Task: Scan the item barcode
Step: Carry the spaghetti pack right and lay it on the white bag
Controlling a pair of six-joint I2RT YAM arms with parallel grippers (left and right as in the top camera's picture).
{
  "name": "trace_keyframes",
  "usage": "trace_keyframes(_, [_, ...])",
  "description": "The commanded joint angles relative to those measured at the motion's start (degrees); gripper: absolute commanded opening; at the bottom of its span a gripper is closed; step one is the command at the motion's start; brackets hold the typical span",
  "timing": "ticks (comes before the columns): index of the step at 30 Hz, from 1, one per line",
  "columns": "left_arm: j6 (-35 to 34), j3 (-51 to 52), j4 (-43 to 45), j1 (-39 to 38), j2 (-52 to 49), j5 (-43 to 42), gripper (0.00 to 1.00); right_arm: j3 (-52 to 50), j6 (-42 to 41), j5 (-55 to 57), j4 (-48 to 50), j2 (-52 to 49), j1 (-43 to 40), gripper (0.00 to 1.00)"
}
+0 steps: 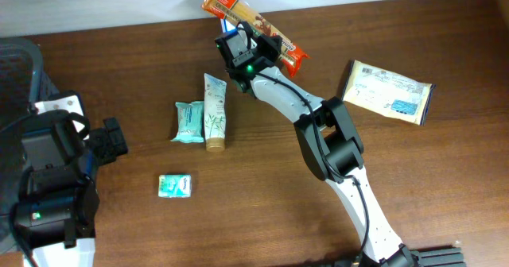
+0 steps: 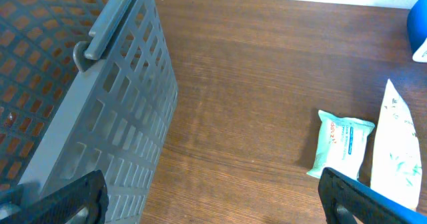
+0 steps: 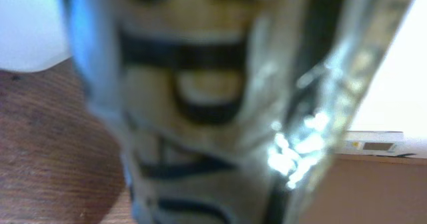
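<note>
- Snack packet (image 3: 200, 104): fills most of the right wrist view, too close to be sharp, showing only dark lettering on shiny foil.
- Same snack packet (image 1: 253, 22) from overhead: orange, long and narrow, lifted over the far edge of the table (image 1: 262, 211), slanting from far left to nearer right.
- Right gripper (image 1: 253, 48): clamps narrowly on the packet near its middle, with the arm stretched towards the far side.
- Left gripper (image 1: 107, 140): hovers at the left of the table with jaws spread wide and nothing between them; shows as two black tips at the bottom corners of the left wrist view (image 2: 213, 204).
- Basket (image 2: 100, 117): grey plastic lattice, stands just left of the left gripper.
- Wipes pack (image 1: 189, 121): teal and white, lies flat near the table's middle, just beside a tube.
- Tube (image 1: 215, 112): white with a tan cap at its near end, lies right of the wipes pack, near the right gripper but apart from it.
- Small teal sachet (image 1: 175, 186): lies alone, nearer than the wipes pack.
- Flat cream pouch (image 1: 390, 92): rests at the right, well apart from the rest.
</note>
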State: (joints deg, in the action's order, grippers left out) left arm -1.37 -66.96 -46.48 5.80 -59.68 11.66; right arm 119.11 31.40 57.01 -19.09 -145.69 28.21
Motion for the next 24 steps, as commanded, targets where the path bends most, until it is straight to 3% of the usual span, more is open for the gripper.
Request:
trace_keyframes(1, [-0.6,-0.7,0.1,0.3,0.4,0.6,0.99,2.0,1.5,9.6,4.0,2.1,0.1,0.04])
trace_keyframes(8, [-0.6,-0.7,0.1,0.3,0.4,0.6,0.99,2.0,2.1,11.0,-0.5,9.0,2.6,0.04])
trace_keyframes(11, [-0.6,-0.7,0.1,0.3,0.4,0.6,0.99,2.0,-5.2,0.9,-12.9,15.9,3.4,0.04])
trace_keyframes(15, [-0.6,-0.7,0.1,0.3,0.4,0.6,0.99,2.0,-22.8,-21.5,-32.3,28.8,1.6,0.04])
trace_keyframes(18, [-0.6,-0.7,0.1,0.3,0.4,0.6,0.99,2.0,-34.0,-40.1,-44.3,34.6,-4.0,0.04])
trace_keyframes(21, [-0.6,-0.7,0.1,0.3,0.4,0.6,0.99,1.5,-35.4,-58.2,-56.0,34.8,-15.6,0.04])
trace_keyframes(24, [-0.6,-0.7,0.1,0.3,0.4,0.6,0.99,-3.7,-35.5,-61.5,-59.9,32.9,-26.4,0.04])
